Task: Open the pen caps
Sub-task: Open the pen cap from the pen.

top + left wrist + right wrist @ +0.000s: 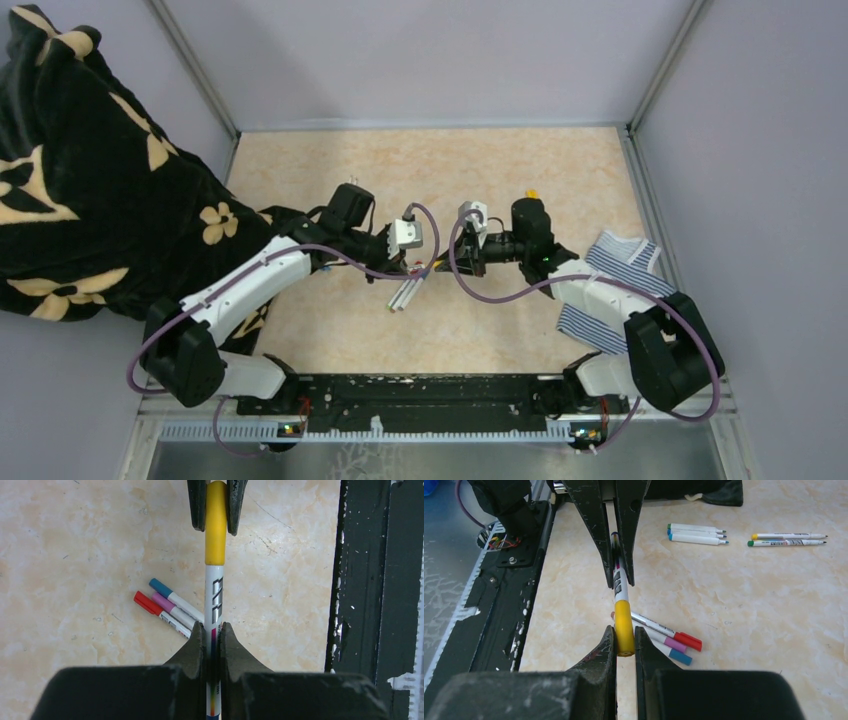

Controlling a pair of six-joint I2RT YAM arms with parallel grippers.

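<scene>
Bright, even, diffuse light; shadows soft (faint beside pens (167, 607)); near jaws slightly blurred in wrist views.

The lifted pen (214, 605) is white with black print and a rainbow strip; its yellow cap (215, 525) is plain. On the mottled beige worktop (75, 555) lie a red-capped (146, 603), a pink-capped (161, 601) and a blue-capped pen (160, 587). The cloth (622, 262) is blue-and-white striped, and the blanket (90, 200) is black with cream flowers.

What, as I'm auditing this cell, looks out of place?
A black floral blanket spills onto the table's left side by the left arm; a striped cloth lies bunched under the right arm. Both crowd the arms.
</scene>
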